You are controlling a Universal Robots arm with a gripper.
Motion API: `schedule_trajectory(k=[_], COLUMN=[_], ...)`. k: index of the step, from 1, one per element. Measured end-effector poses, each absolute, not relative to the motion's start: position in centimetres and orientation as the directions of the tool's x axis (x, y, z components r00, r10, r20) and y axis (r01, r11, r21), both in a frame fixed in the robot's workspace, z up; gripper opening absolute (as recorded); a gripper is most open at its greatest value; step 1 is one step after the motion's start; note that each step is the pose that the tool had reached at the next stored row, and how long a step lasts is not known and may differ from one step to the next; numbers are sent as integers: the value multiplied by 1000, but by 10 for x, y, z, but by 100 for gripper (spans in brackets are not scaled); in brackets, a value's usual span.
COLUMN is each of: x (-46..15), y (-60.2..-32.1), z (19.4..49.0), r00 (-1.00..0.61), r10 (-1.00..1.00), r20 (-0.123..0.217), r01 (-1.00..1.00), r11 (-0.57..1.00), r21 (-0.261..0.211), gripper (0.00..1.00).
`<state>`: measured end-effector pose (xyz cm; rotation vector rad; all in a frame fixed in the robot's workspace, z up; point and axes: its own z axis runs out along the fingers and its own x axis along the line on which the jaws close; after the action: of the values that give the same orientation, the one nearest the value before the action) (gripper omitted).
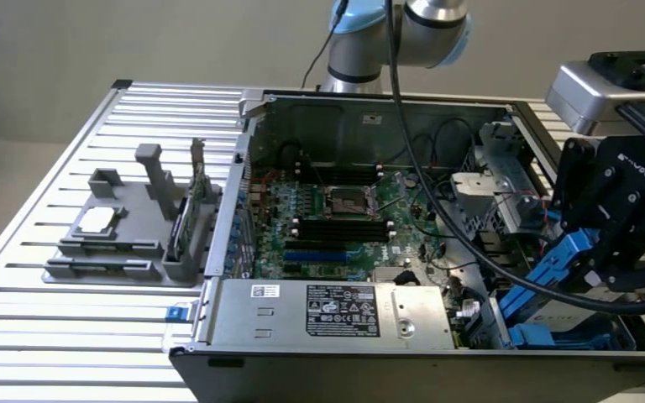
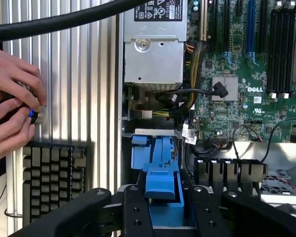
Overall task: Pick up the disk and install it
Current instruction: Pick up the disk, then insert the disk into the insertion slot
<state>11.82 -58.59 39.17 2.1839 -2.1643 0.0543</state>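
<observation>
The gripper (image 2: 163,215) is partly closed on the disk (image 2: 161,185), clamped by its blue carrier between the fingers (image 2: 133,212). Installing is judged in hand: the disk must be kept squarely aligned with the blue bay (image 2: 147,150) just ahead.

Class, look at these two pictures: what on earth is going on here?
A robot arm's claw is closed on the disk, gripping its blue carrier. It holds the disk tilted in the corner of an open computer case, on the exterior view's right of the grey power-supply box. Outside the case, a person's hands hold a small device with a blue light, just above a keyboard.
</observation>
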Motion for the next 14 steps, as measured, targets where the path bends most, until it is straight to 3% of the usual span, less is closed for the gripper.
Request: schedule_trajectory(k=[6, 14], x=[113, 108], y=[-586, -583], z=[391, 391], r00=[21, 48], r10=[-997, -996], r20=[72, 72], r01=[-1000, -999], r11=[-21, -49], r21=[-10, -13], gripper=[34, 34])
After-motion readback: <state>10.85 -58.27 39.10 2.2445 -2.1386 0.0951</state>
